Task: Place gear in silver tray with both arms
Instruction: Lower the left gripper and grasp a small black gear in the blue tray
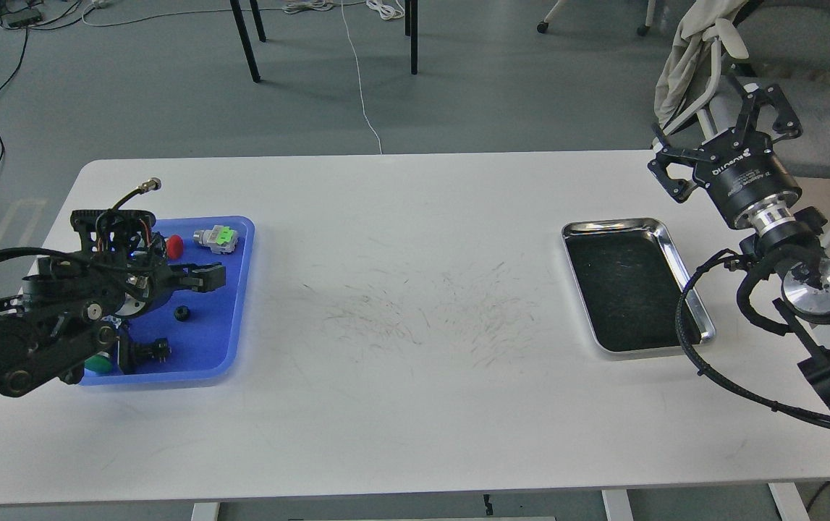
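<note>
Left gripper (201, 277) sits over blue tray (237, 318), fingers apart, near small black gear (182, 314) lying in tray. Right gripper (729, 123) hangs past table's (415, 405) far-right corner, fingers spread, empty. Silver tray (675, 250) sits right side, nothing in it.

Small black gear (182, 313) in blue tray (237, 289); shiny silver tray (675, 250) far right.

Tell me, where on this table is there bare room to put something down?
Bare room: the white table between the blue tray and the silver tray, and the silver tray's empty inside. The blue tray is crowded with parts and the left gripper.
</note>
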`<state>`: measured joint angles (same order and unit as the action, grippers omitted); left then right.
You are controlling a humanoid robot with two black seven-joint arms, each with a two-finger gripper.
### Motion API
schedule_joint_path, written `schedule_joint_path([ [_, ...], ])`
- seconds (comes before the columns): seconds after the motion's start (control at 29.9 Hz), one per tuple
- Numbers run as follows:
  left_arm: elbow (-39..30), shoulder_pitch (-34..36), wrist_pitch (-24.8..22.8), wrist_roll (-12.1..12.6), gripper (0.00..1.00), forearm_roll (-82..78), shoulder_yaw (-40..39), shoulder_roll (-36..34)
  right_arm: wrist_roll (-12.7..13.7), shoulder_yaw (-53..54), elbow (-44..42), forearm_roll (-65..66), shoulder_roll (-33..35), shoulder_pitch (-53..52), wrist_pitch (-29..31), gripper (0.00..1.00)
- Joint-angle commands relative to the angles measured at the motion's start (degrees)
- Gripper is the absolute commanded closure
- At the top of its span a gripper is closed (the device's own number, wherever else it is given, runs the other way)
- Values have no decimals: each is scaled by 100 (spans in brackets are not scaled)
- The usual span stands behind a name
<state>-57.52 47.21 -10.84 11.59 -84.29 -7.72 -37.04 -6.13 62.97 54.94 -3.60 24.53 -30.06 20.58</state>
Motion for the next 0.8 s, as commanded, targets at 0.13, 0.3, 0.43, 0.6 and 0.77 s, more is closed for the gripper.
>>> schedule_joint_path([
  [0.13,92,-36,82,1,8,0,-1,56,-2,14,43,0,17,26,-1,1],
  [0.3,92,-80,82,1,10,0,-1,56,-11,23,43,0,43,53,-1,1],
  [0.43,145,-116,100,1,13,0,-1,74,-11,23,43,0,43,61,-1,1],
  [0.6,232,-168,222,1,13,-105,-1,170,-11,23,52,0,43,88,-1,1],
  [0.77,400,-186,337,-8,13,-158,-1,267,-11,31,52,0,43,97,-1,1],
])
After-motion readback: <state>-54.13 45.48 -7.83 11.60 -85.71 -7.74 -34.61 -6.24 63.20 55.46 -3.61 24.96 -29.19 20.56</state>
